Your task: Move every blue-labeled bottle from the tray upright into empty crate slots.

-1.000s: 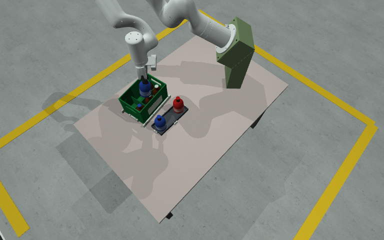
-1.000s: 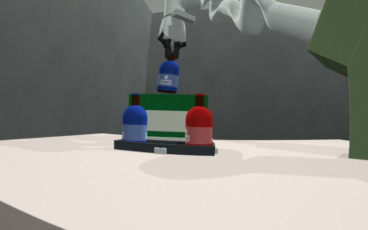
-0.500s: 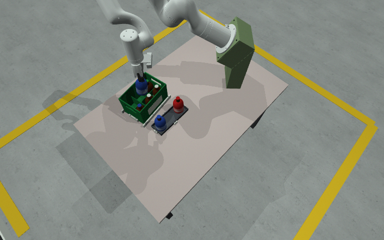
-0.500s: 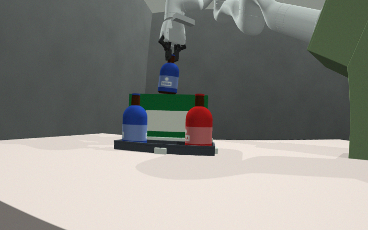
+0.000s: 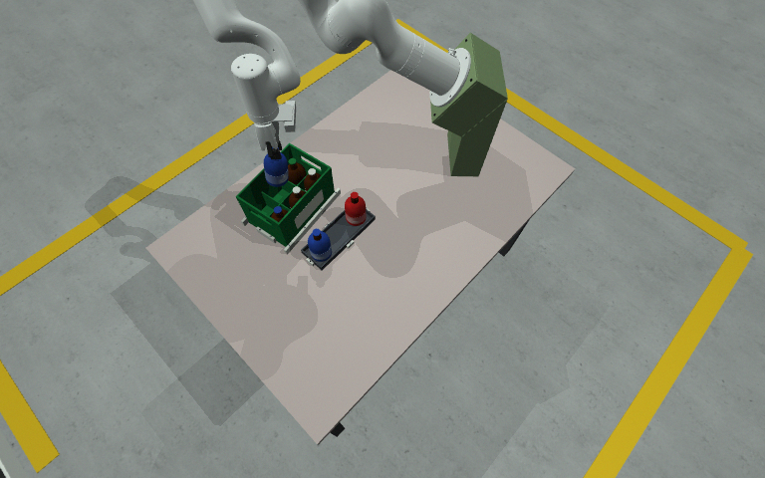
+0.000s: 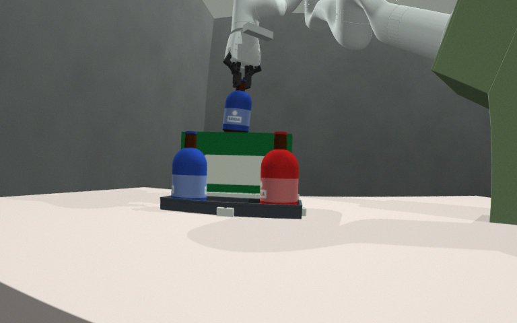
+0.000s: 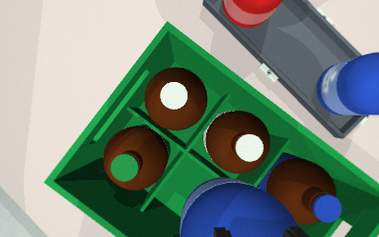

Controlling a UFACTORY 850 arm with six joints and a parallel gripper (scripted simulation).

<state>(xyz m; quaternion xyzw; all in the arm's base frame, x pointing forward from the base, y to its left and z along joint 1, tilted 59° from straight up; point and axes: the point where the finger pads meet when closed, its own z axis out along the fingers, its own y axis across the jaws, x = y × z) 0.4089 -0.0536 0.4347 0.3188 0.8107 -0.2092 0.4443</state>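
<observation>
My gripper (image 5: 273,150) is shut on the neck of a blue-labeled bottle (image 5: 275,168). The bottle hangs upright with its base about level with the rim of the green crate (image 5: 285,194), as the side view shows (image 6: 237,110). In the wrist view the held bottle (image 7: 237,209) is over the crate's row far from the tray, and an empty slot (image 7: 180,185) shows beside it. The crate holds brown bottles: two white-capped (image 7: 174,96) (image 7: 242,143), one green-capped (image 7: 129,160) and one blue-capped (image 7: 306,193). On the dark tray (image 5: 338,231) stand another blue-labeled bottle (image 5: 319,244) and a red-labeled bottle (image 5: 355,208).
The tray lies close along the crate's long side on the table. The arm's green base block (image 5: 470,107) stands at the table's far right. The table's left edge is a short way beyond the crate.
</observation>
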